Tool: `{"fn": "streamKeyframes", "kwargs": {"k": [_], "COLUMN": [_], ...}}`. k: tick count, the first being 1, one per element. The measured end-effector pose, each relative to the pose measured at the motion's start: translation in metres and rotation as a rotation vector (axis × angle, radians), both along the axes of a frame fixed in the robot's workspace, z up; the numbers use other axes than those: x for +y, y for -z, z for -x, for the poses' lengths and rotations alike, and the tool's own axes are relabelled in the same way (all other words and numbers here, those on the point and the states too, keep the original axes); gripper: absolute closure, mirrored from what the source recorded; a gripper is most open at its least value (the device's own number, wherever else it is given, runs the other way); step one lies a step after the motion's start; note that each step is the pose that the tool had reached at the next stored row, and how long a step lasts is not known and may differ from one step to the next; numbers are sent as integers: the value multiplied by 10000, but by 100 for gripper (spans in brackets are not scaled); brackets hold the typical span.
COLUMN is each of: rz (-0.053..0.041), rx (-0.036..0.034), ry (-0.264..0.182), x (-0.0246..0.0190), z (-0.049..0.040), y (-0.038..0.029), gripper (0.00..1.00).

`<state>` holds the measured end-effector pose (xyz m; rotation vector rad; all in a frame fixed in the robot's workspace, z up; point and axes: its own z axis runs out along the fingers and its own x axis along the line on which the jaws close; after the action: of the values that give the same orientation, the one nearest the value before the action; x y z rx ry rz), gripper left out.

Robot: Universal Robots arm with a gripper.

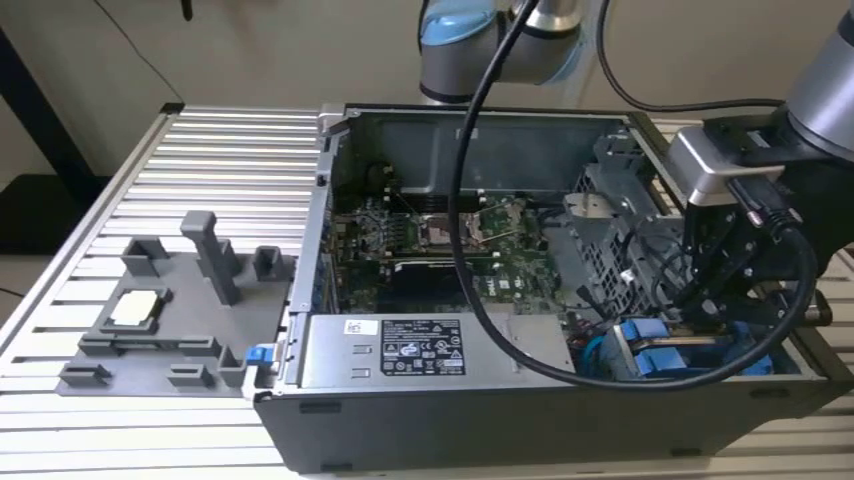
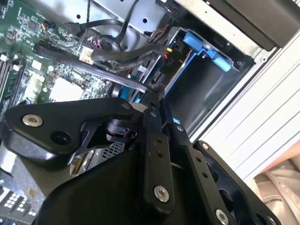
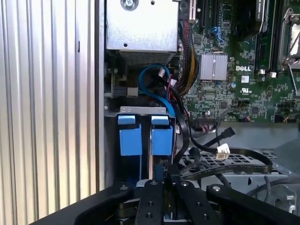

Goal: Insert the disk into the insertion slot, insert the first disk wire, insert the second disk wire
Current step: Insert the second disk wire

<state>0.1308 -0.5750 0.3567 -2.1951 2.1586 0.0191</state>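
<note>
Where seated upright, disk [image 3: 140,140]: bright blue carrier.

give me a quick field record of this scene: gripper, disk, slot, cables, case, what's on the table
gripper: lowered inside the open computer case, over the blue drive bay; its fingers shut on a thin edge
disk: blue carriers sit upright side by side in the insertion slot
cables: black cable loose beside the bay, black connector unplugged
motherboard: exposed
power supply: silver box near the case's front wall
table: grey fixture tray on the exterior view's left
</note>
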Motion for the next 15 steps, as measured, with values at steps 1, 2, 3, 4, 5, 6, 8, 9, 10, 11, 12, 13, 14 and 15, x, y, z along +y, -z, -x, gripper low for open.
{"fn": "streamKeyframes", "kwargs": {"k": [1,2,3,4,5,6,8,9,10,11,12,13,14,15], "rz": [-8,-22,-39,-61,-86,-117,-184,-223,-245,-252,-253,-254,-252,-254], "rx": [10,22,35,47,56,64,82,111,165,244,336,435,518,589], "ry": [30,71,107,146,172,191,217,218,219,221,222,224,224,224], "x": [0,-1,-1,0,-1,-1,0,0,0,-1,0,0,0,0], "z": [0,0,0,-1,-1,-1,-5,-11,-18,-27,-39,-58,-76,-94], "y": [6,10,14,18,22,27,37,40,42,44,46,47,47,49], "gripper": [84,84,84,84,84,84,84,84,84,84,84,84,84,84]}}
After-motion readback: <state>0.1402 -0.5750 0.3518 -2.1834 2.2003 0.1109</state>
